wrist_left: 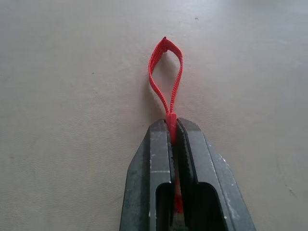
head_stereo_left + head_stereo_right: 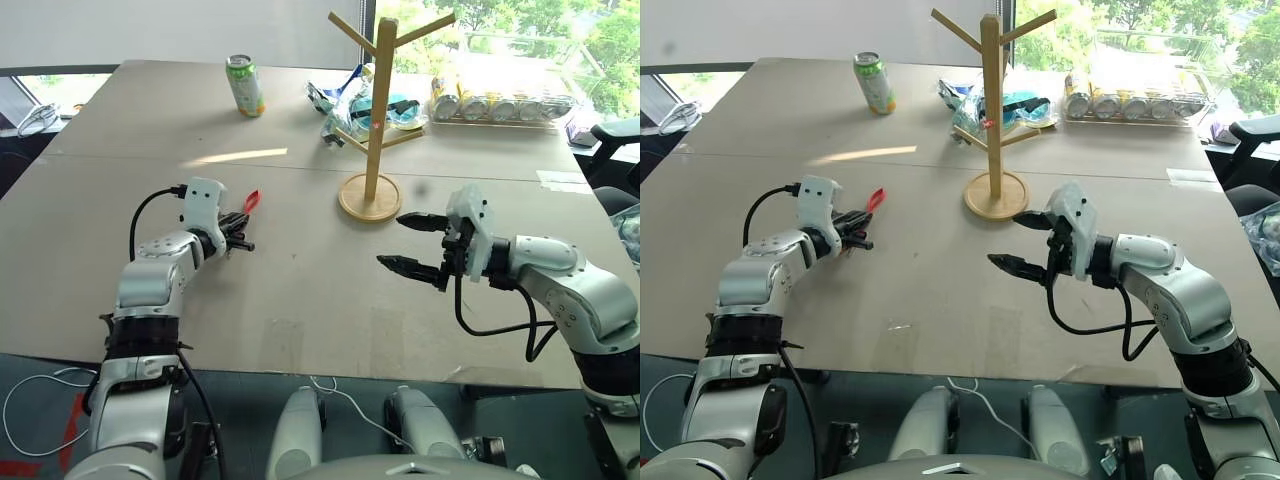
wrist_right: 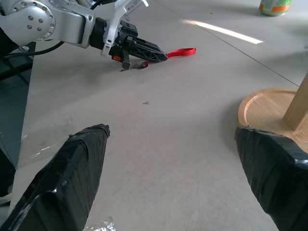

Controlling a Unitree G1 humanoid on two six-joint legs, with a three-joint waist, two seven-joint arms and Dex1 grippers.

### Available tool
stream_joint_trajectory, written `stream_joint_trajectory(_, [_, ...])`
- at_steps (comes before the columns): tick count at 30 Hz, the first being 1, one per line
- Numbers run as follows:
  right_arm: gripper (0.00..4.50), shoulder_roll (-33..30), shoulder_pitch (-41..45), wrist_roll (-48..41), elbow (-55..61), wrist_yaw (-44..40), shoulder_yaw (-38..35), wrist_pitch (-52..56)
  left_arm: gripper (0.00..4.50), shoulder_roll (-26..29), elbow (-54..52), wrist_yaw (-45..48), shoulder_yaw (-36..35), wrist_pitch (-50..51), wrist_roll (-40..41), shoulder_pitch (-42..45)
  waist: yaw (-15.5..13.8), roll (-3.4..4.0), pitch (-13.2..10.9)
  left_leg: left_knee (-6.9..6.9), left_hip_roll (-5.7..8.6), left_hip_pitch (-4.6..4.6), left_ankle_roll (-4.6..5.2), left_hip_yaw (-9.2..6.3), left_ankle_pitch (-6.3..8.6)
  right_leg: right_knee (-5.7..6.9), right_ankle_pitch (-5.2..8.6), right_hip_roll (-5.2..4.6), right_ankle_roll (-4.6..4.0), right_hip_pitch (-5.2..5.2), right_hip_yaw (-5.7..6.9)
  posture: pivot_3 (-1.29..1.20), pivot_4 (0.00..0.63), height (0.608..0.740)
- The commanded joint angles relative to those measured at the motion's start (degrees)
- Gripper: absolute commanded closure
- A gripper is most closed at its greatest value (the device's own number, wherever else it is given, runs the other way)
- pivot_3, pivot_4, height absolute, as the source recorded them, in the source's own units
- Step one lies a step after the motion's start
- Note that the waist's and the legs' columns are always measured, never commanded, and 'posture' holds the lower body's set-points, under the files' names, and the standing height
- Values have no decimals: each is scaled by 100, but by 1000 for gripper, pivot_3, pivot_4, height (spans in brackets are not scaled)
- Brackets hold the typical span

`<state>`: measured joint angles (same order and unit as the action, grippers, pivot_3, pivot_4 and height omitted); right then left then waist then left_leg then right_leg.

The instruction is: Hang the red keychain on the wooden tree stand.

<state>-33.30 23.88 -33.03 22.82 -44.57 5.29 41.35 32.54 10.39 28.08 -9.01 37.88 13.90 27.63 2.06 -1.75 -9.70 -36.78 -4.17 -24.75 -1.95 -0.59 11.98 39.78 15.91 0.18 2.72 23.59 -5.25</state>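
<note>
Head views: the left gripper (image 2: pixel 238 231) lies low over the table (image 2: pixel 300 300), jaws pinched on the red keychain (image 2: pixel 251 200), whose loop projects just beyond the fingertips. The wooden tree stand (image 2: pixel 373 110) stands on its disc base slightly beyond and well to the right of that gripper, just ahead of the right gripper (image 2: pixel 410 243), whose fingers are spread wide with nothing between them. A green can (image 2: pixel 245 85) stands far beyond the left gripper; clutter lies behind the stand.

Left wrist view: the two fingers (image 1: pixel 159 163) meet on the red strap, which runs between them; the free loop extends straight out from the tips above the table surface. The key is not discernible.

Right wrist view: between the widely parted fingers, the left gripper appears across the table with the red loop at its tip; the stand's base sits beside one finger.
</note>
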Motion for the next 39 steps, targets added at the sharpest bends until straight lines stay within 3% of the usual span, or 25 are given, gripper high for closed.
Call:
stream_joint_trajectory(1, [0,-125,-80,-123,390,17,-374,-79,4447,255,-1088,426,-285,-325,311,-378,8,-2,-2,1,0,-3,0,-1,0,-3,0,0,0,2,0,0,150,732])
stream_joint_trajectory(3, [0,-160,-128,-126,454,22,-438,-99,4447,260,-1379,432,-468,-324,467,-512,6,-2,-2,2,-1,-3,0,-1,0,-2,0,-1,0,2,1,0,150,732])
stream_joint_trajectory(7, [0,-36,-285,-247,798,332,-736,-107,4447,-19,-3071,230,-948,-244,1024,-1110,22,-2,-2,2,-2,0,0,1,0,-1,1,-1,0,1,0,0,150,732])
stream_joint_trajectory(12, [0,117,-313,-310,1020,601,-779,-83,4447,-236,-4158,46,-743,-480,1025,-1547,15,-2,-2,0,-1,3,0,2,0,1,0,-3,1,-2,-2,0,150,732])
stream_joint_trajectory(15, [0,172,-231,-340,1049,724,-878,-163,4447,-313,-4573,16,-272,-920,745,-1509,9,-2,-2,-1,-1,3,0,1,0,0,0,-2,1,-2,-2,0,150,732])
stream_joint_trajectory(24, [0,111,46,-860,1240,1134,-1369,156,4447,-460,-3979,262,628,-2261,123,-806,12,0,-3,-1,-1,3,0,3,0,-2,0,1,0,-1,-4,0,150,732])
stream_joint_trajectory(31, [0,105,208,-1251,1561,1616,-1498,442,4447,-709,-2903,442,953,-3035,-146,-117,19,0,-3,-1,-1,1,1,3,0,-2,0,2,1,-1,-5,0,150,732])
stream_joint_trajectory(39, [0,41,462,-1813,1849,2150,-1632,737,4447,-922,-2280,425,1105,-3466,-431,100,13,0,-3,-1,-1,0,1,2,0,-2,0,2,1,-1,-4,0,150,732])
